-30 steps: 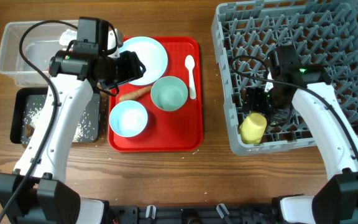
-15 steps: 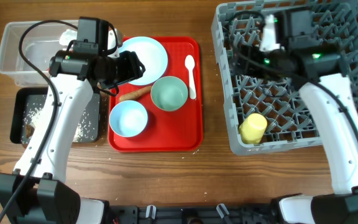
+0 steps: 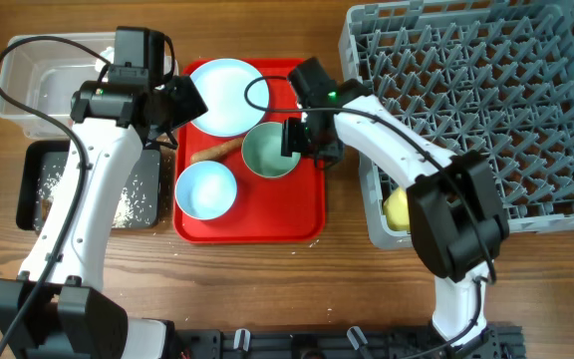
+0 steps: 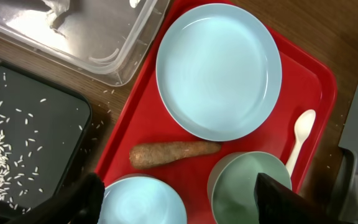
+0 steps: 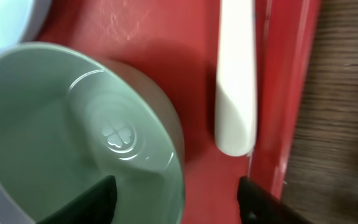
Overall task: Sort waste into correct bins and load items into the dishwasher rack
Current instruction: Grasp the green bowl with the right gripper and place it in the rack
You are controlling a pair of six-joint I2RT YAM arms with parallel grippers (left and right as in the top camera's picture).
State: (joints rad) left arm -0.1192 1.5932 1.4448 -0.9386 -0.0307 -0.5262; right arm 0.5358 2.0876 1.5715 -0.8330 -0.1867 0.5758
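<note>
The red tray (image 3: 302, 214) holds the pale blue plate (image 3: 229, 95), the brown carrot piece (image 3: 215, 151), the pale blue bowl (image 3: 206, 189) and the greenish-white bowl (image 3: 269, 152). My right gripper (image 3: 305, 140) is open low over the tray. Its fingers (image 5: 176, 202) straddle the greenish-white bowl's (image 5: 73, 137) right rim, beside the white spoon (image 5: 236, 81). My left gripper (image 3: 180, 102) is open and empty above the tray's left edge, its fingers (image 4: 182, 202) wide beside the plate. The carrot piece (image 4: 174, 154) lies below the plate (image 4: 219, 68). The yellow cup (image 3: 397, 209) lies in the grey rack (image 3: 486, 110).
The clear bin (image 3: 33, 90) stands at the far left, with something white inside it in the left wrist view (image 4: 61, 9). The black bin (image 3: 28, 184) in front of it holds loose rice (image 3: 128, 204) and a dark chunk (image 3: 46, 207). The right arm spans the tray-to-rack gap.
My right arm has swung from the rack, leaving the yellow cup there, over to the tray by the greenish-white bowl. My left gripper has drawn back slightly to the left.
</note>
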